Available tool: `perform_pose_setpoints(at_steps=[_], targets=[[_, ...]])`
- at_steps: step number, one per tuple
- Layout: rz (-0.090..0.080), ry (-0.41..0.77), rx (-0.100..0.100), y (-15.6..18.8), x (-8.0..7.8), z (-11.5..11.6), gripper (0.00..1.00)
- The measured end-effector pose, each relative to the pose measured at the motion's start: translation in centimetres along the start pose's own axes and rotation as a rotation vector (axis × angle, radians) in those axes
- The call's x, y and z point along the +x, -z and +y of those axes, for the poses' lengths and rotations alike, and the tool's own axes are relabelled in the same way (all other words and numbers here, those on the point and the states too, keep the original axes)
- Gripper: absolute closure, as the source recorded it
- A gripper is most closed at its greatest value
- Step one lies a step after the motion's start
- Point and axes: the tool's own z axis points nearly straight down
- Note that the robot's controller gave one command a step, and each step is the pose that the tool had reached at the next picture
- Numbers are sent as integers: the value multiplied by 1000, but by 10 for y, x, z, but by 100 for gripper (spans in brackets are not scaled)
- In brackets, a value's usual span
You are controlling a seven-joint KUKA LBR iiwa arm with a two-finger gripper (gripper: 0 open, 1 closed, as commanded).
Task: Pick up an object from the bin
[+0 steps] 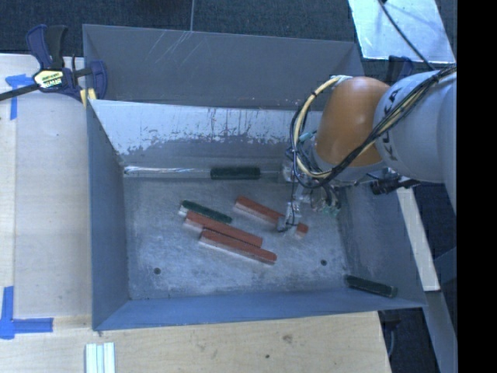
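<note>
hanging low over the floor of the bin [105,231], right of centre, the gripper [291,222] sits at the right end of a reddish-brown stick [258,210]; jaw spacing cannot be judged. two other reddish-brown sticks [233,243] lie just left, beside a dark green stick [205,210].

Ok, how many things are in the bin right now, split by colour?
Reddish-brown sticks: 3 (one at the gripper, point; middle; lower)
Dark pen-like pieces: 3 (by the back wall; left of centre; front right corner)
Total: 6
</note>
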Motion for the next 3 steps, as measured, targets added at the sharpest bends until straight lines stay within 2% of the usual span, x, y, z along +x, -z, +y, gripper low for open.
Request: perform_pose_setpoints(at_steps=[1, 2, 3], targets=[[-11, 75, 1, 34, 6, -3, 0], [-11, 134, 0, 33, 6, 5, 0], [-2, 162, 1, 2, 10, 18, 0]])
